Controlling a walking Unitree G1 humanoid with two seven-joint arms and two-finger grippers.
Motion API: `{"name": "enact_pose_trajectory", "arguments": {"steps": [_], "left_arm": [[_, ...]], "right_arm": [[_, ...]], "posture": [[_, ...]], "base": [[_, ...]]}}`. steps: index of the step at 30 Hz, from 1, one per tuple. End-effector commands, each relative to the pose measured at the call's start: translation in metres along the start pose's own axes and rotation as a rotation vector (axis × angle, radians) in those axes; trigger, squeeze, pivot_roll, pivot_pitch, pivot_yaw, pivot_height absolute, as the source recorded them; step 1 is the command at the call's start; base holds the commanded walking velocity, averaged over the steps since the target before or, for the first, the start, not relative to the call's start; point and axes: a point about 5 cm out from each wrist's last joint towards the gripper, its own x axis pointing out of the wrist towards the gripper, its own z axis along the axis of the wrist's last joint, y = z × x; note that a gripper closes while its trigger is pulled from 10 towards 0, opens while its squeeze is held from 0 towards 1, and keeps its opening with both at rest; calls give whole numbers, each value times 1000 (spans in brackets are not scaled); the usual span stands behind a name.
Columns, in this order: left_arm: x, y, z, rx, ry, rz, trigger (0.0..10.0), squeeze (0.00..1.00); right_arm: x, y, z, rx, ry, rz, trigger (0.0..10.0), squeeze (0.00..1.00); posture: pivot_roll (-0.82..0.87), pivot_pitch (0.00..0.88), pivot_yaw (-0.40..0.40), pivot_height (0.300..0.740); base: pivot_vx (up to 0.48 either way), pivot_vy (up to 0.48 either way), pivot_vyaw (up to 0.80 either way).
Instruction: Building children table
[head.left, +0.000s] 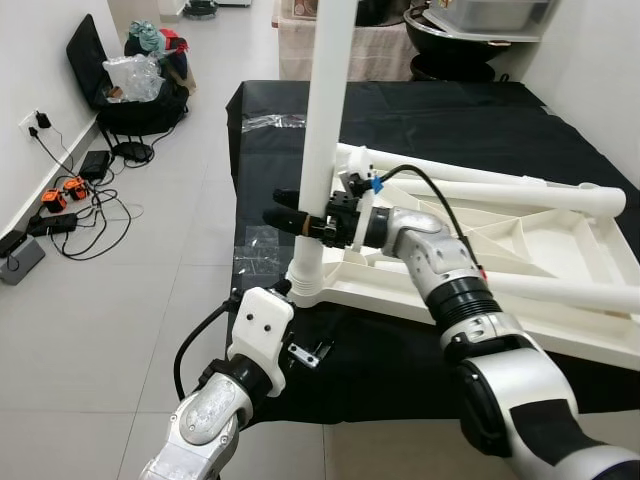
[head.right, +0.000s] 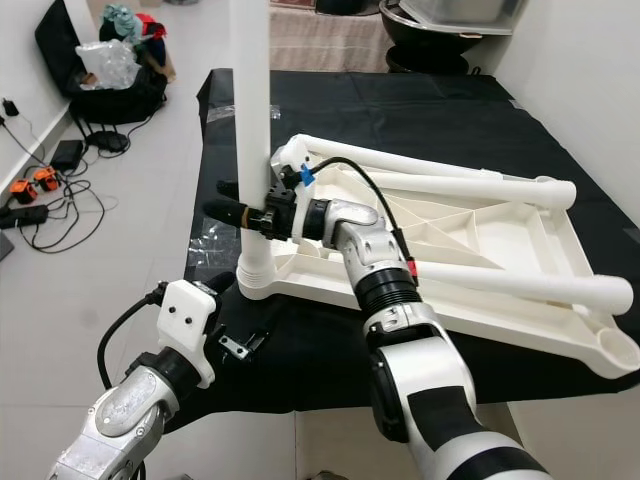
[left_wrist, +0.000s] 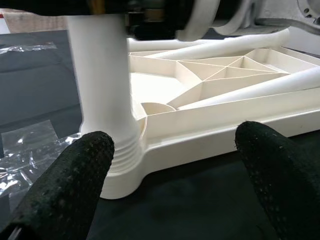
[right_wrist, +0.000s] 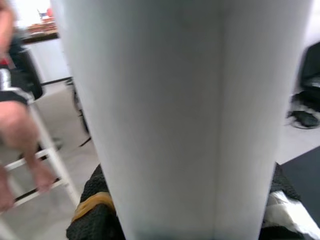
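The children's table top (head.left: 520, 250) lies upside down on the black cloth (head.left: 440, 120), one leg (head.left: 325, 130) upright in its corner socket. Your right gripper (head.left: 300, 220) clasps that leg; your left gripper (left_wrist: 170, 165) hovers spread wide near the socket.

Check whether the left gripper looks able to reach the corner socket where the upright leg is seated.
Probably yes. The left gripper is open and faces the corner socket over bare black cloth, nothing between them. The right gripper grips the upright leg higher up, leaving the base free.
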Motion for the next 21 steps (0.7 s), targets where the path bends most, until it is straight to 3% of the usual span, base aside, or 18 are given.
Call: {"name": "enact_pose_trajectory", "arguments": {"steps": [1,2,3,5,6,8,9,10,11,12,13,16,20,21], "left_arm": [[1,-1,-2,9,6,-1,10000,0],[1,-1,-2,9,6,-1,10000,0],[2,-1,-3,10,4,-2,10000,0],[2,-1,-3,10,4,-2,10000,0],[2,-1,-2,10,2,-2,10000,0],[2,1,-2,16,-2,11,10000,0],[2,1,-2,16,-2,11,10000,0],[1,1,-2,19,-2,18,10000,0],[1,1,-2,19,-2,18,10000,0],[0,2,-2,23,-3,34,10000,0],[0,2,-2,23,-3,34,10000,0],[-3,5,-5,32,7,75,10000,0],[-4,5,-5,36,9,82,10000,0],[-4,6,-6,39,11,90,10000,0]], "right_arm": [[4,-4,3,0,-47,-98,0,0],[4,-4,3,0,-47,-98,0,0],[4,-9,4,-6,-67,-227,0,0],[4,-9,4,-6,-67,-227,0,0],[5,-13,2,-14,-69,-350,0,0],[-9,-29,-1,-63,-28,-800,0,0],[-9,-29,-1,-63,-28,-800,0,0],[-18,-34,-1,-84,-13,-965,0,0],[-18,-34,-1,-84,-13,-965,0,0],[-28,-36,0,-91,-18,-1106,0,0],[-28,-36,0,-91,-18,-1106,0,0],[-45,-28,6,-92,-81,-1349,0,0],[-40,-23,5,-66,-91,-1375,0,0],[-30,-20,3,-51,-89,-1375,2980,0]], "posture": [[83,56,-81,740],[83,56,-81,740],[85,50,-85,740],[85,50,-85,740],[83,47,-85,740],[75,43,-84,740],[75,43,-84,740],[75,43,-84,740],[75,43,-84,740],[73,40,-84,740],[73,40,-84,740],[76,41,-85,740],[79,42,-89,740],[77,42,-88,740]], "base": [[0,0,0],[0,0,0],[0,0,0],[0,0,0],[0,0,0],[0,0,0],[0,0,0],[0,0,0],[0,0,0],[0,0,0],[0,0,0],[0,0,0],[0,0,0],[0,0,0]]}}
